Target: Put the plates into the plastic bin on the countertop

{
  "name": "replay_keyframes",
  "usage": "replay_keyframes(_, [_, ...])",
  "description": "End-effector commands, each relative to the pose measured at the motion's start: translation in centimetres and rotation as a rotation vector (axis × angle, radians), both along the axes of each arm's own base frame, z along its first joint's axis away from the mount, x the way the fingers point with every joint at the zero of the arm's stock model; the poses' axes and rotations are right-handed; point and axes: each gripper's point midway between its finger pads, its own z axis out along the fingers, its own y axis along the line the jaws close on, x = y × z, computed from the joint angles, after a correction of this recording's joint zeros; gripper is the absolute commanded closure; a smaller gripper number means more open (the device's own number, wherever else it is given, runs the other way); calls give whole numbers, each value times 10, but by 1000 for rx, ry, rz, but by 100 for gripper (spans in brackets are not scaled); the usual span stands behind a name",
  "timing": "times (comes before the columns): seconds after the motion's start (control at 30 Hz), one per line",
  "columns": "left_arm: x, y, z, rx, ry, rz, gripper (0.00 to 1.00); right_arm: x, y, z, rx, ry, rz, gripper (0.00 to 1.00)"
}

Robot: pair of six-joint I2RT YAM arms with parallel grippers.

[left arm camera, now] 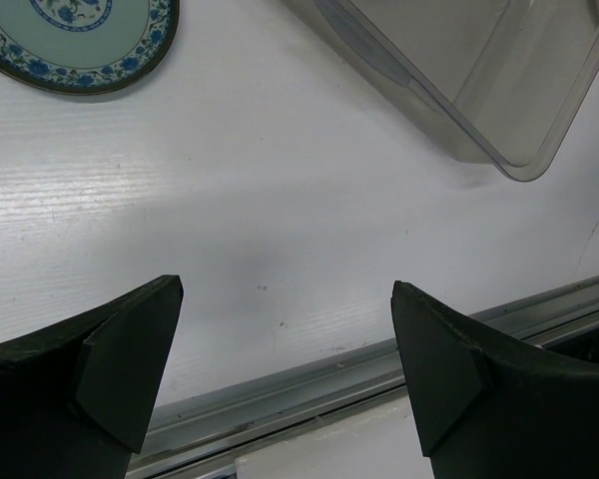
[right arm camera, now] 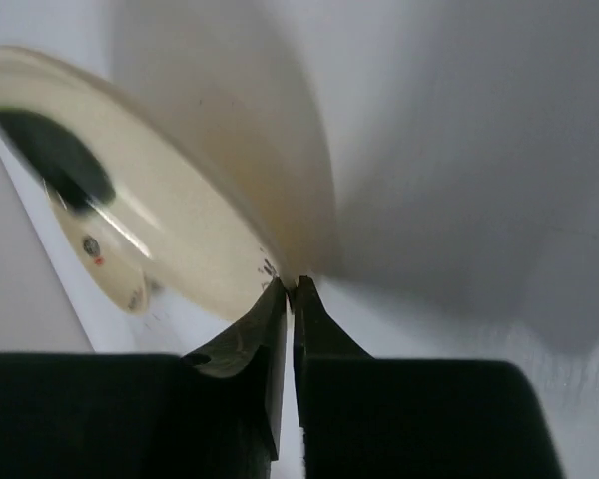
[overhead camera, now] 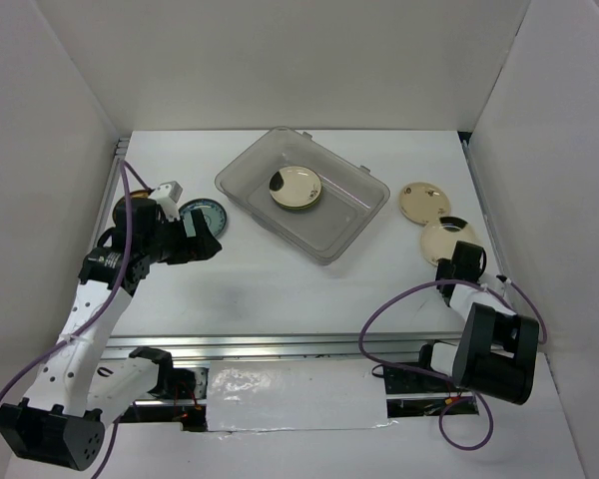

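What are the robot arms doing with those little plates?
They are moving plates into the plastic bin. Two plates already lie inside. The right gripper is shut on the rim of a cream plate over on the right. The left gripper is open above the countertop, near a teal plate.

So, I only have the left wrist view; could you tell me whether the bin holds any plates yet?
Observer: Yes, two plates lie in the bin.
Operator: Thanks. And on the right?
Observer: The right gripper is shut on the rim of a cream plate, right of the bin.
Operator: Any others there?
Observer: One other cream plate lies flat just beyond it.
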Motion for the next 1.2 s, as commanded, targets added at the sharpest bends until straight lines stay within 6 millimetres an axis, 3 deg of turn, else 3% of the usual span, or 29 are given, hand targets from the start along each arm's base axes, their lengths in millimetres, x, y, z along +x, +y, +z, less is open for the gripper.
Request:
replay_keyframes(0.0, [6,-2,6,-6,-45,-27,1,4,-4,7,-3,-4,4,98])
replay_keyframes(0.1, [7,1,4,-1,-38,-14,1,1,-2,14,1,-17,12,100])
replay_keyframes(0.13, [7,2,4,2,-41,-7,1,3,-2,29,-15,-68,14,100])
replay_keyframes(0.2, [7,6,3,10,-39,16,1,-4,0,39,-29,-87,11,100])
replay_keyframes(0.3, [8,10,4,14,-45,40,1,-6,1,88,-100,-222,27,100])
replay_keyframes(0.4, [8,13,4,19,-49,61,1,-3,8,120,-144,-277,97,100])
replay_keyframes(0.47, [8,18,4,26,-52,86,1,7,28,135,-144,-322,210,100])
replay_keyframes(0.5, [8,22,6,34,-62,112,1,21,50,146,-137,-359,328,100])
replay_keyframes(0.53, [8,24,7,36,-65,124,1,31,47,154,-168,-368,346,100])
replay_keyframes(0.57, [8,28,6,40,-64,142,1,42,80,162,-125,-389,489,100])
replay_keyframes(0.63, [9,37,8,51,-77,198,1,77,115,176,-133,-360,682,100])
replay_keyframes(0.67, [9,42,8,55,-78,224,1,84,157,181,-103,-367,829,100])
replay_keyframes(0.7, [9,46,9,55,-82,245,1,96,180,165,-107,-312,942,100])
replay_keyframes(0.73, [8,48,11,56,-91,259,1,116,199,195,-130,-358,1014,100])
replay_keyframes(0.77, [8,51,10,58,-89,271,1,119,231,196,-120,-343,1107,100])
replay_keyframes(0.8, [8,52,10,58,-89,275,1,137,247,195,-140,-307,1171,100])
replay_keyframes(0.83, [7,52,11,56,-92,276,1,151,249,197,-151,-309,1178,100])
replay_keyframes(0.87, [7,52,10,55,-90,277,1,145,277,190,-122,-283,1255,100])
replay_keyframes(0.93, [8,52,7,57,-76,277,1,167,300,177,-76,-266,1311,100])
replay_keyframes(0.97, [8,51,6,56,-74,276,1,174,308,149,-26,-196,1335,100])
replay_keyframes(1.0, [8,52,5,59,-67,277,1,184,320,163,-33,-227,1358,100])
replay_keyframes(1.03, [9,52,4,58,-65,277,1,189,325,159,-32,-218,1365,100])
replay_keyframes(1.07, [9,52,4,61,-64,276,1,192,330,140,-15,-166,1370,100])
replay_keyframes(1.1, [9,51,3,60,-61,275,1,200,338,150,-23,-193,1385,100])
replay_keyframes(1.17, [9,52,3,63,-61,275,1,207,344,141,-20,-163,1388,100])
